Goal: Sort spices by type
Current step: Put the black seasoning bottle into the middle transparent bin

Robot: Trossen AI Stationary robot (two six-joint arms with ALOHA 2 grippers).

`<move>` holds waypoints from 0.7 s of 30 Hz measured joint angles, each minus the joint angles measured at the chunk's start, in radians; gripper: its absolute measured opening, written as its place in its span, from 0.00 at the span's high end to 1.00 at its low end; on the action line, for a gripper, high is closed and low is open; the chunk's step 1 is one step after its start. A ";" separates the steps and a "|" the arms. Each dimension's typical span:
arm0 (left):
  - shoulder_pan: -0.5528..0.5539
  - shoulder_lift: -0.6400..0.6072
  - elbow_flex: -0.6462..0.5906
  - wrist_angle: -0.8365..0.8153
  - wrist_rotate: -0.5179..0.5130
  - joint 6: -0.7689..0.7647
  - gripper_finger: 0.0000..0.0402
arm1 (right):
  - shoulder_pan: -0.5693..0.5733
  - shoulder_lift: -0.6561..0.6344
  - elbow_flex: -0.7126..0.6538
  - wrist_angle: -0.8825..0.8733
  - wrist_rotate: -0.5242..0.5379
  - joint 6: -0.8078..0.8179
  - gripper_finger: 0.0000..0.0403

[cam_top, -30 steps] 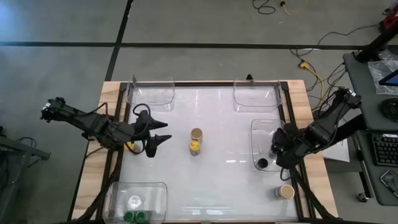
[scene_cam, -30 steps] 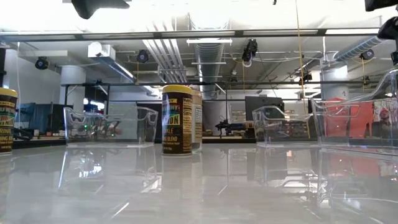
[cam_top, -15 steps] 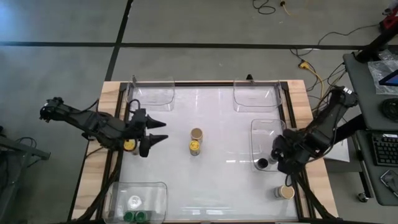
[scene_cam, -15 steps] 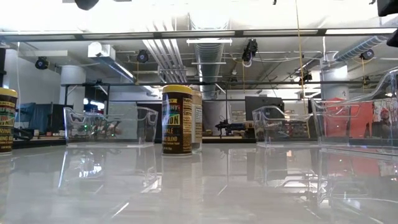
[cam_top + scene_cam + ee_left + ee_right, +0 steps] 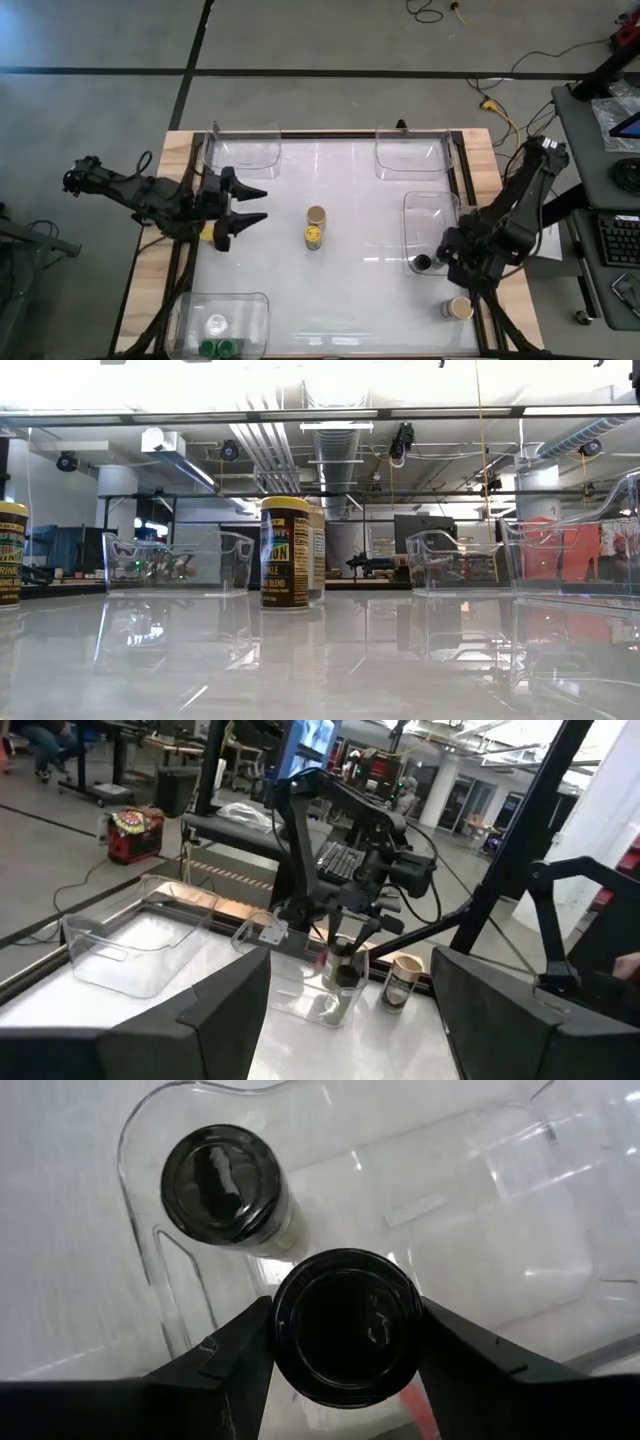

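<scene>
Black-lidded jar [image 5: 347,1327] clamped between right gripper [image 5: 345,1355] fingers.

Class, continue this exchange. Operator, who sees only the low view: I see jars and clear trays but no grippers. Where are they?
Observer: The right gripper is shut on a black-lid jar over the right tray.
Operator: Is anything in that tray?
Observer: A second black-lid jar, standing upright.
Operator: And the left arm?
Observer: The left gripper is open and empty, above the left side of the table.
</scene>
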 joint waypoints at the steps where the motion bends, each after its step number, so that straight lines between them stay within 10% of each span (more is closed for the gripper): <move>1: 0.000 0.000 0.000 -0.001 0.000 0.000 0.35 | 0.003 0.005 -0.001 0.010 0.000 0.007 0.49; 21: 0.002 -0.002 0.000 0.086 0.008 0.025 0.35 | 0.024 0.152 -0.008 0.095 0.026 0.038 0.50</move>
